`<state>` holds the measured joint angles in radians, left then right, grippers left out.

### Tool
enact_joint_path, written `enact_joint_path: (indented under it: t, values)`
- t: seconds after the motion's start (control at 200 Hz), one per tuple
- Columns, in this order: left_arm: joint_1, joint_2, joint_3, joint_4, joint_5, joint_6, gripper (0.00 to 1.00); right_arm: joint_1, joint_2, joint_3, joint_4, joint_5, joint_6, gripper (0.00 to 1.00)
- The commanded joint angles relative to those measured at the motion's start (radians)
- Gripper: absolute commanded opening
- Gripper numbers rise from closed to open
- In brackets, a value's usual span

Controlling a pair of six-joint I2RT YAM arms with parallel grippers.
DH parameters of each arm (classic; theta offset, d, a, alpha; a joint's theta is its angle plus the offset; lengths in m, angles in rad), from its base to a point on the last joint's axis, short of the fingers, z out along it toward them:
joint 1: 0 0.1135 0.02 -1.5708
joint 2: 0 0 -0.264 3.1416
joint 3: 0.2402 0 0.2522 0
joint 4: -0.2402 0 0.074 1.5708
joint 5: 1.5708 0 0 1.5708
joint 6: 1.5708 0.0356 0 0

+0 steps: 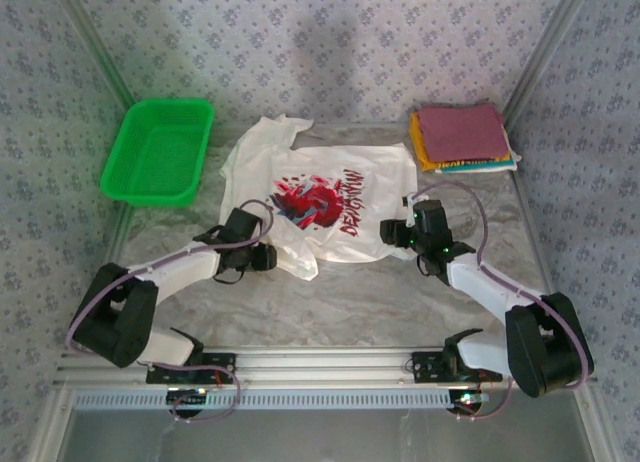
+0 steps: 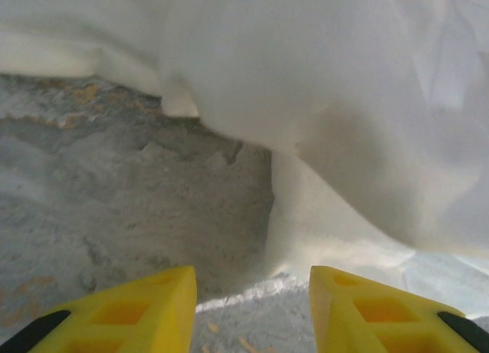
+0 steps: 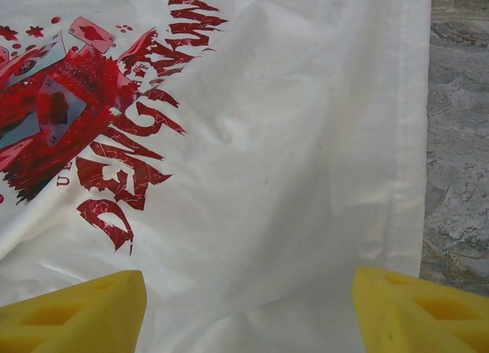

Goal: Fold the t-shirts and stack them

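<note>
Left claw (image 2: pixel 250 299) and right claw (image 3: pixel 248 307) gape empty at the white t-shirt (image 1: pixel 380 182); its bunched lower-left hem could fold crooked.

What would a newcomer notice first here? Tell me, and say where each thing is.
The white t-shirt with its red-and-black graphic lies spread out in the middle. The left gripper and the right gripper are both open, at the shirt's near-left corner and right hem. A bright green basket stands at the far left, and a folded stack topped in maroon sits at the far right.
</note>
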<state>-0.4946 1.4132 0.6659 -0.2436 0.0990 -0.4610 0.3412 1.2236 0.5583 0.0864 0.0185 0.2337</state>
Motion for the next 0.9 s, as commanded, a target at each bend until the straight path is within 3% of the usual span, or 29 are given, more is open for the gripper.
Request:
enact_joint_path:
  t: [0.0, 0.18, 0.27, 0.41, 0.545, 0.625, 0.73, 0.894]
  values:
    - [0.008, 0.057, 0.049, 0.061, 0.031, 0.020, 0.44, 0.006, -0.010, 0.029, -0.015, 0.008, -0.021, 0.73]
    - [0.008, 0.118, 0.061, 0.098, 0.035, 0.034, 0.40, 0.004, -0.012, 0.027, -0.033, 0.022, -0.008, 0.74]
    - [0.007, 0.145, 0.064, 0.113, 0.039, 0.039, 0.28, -0.005, -0.011, 0.020, -0.036, 0.028, 0.019, 0.74]
    - [0.007, 0.164, 0.064, 0.128, 0.041, 0.037, 0.20, -0.023, -0.014, 0.023, -0.081, 0.030, 0.072, 0.74]
    - [0.008, 0.141, 0.055, 0.129, 0.037, 0.028, 0.07, -0.111, -0.028, 0.040, -0.204, -0.016, 0.184, 0.73]
    - [0.010, 0.103, 0.047, 0.099, 0.017, 0.008, 0.00, -0.190, -0.041, 0.036, -0.264, -0.110, 0.240, 0.73]
    - [0.014, 0.018, 0.047, -0.037, -0.078, -0.070, 0.00, -0.274, -0.059, 0.031, -0.339, -0.222, 0.270, 0.72]
    - [0.017, -0.215, -0.016, -0.264, -0.174, -0.220, 0.00, -0.322, -0.048, 0.035, -0.439, -0.333, 0.270, 0.69]
